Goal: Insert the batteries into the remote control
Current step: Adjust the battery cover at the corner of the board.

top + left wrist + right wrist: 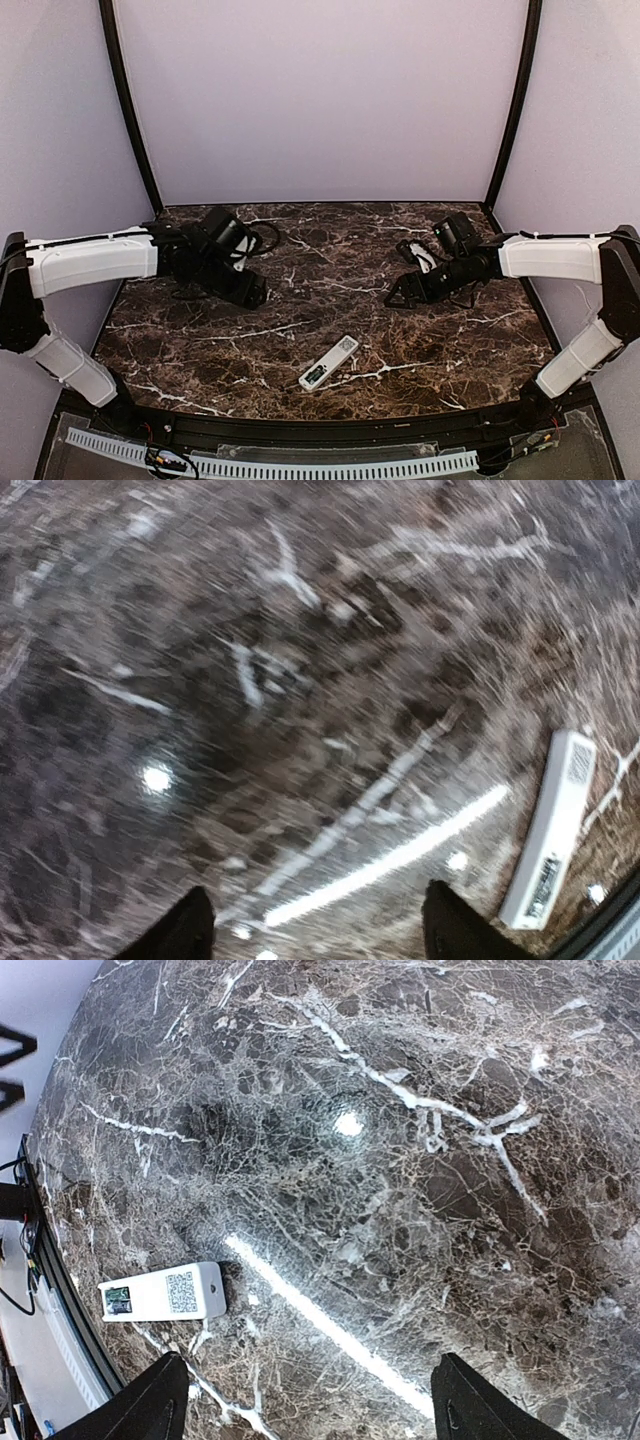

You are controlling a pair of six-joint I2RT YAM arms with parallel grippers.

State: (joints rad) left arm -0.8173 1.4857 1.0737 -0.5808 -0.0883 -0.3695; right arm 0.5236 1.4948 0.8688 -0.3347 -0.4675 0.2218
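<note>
The remote control (329, 362) lies flat on the dark marble table (330, 250), near the front edge, with a QR sticker facing up. The end nearest the front edge holds a small green and dark recess (118, 1300), too small to tell what is in it. No loose batteries are in view. My left gripper (255, 293) hovers left of and behind the remote, open and empty; the left wrist view is blurred, with the remote control (553, 830) at its right. My right gripper (397, 296) hangs open and empty to the right of and behind the remote control (165, 1292).
Black cables (265, 236) loop at the back by the left arm. A small black and white part sits on the right arm's gripper. A white toothed strip (300, 466) runs along the front edge. Pale walls with black posts close in the back and sides.
</note>
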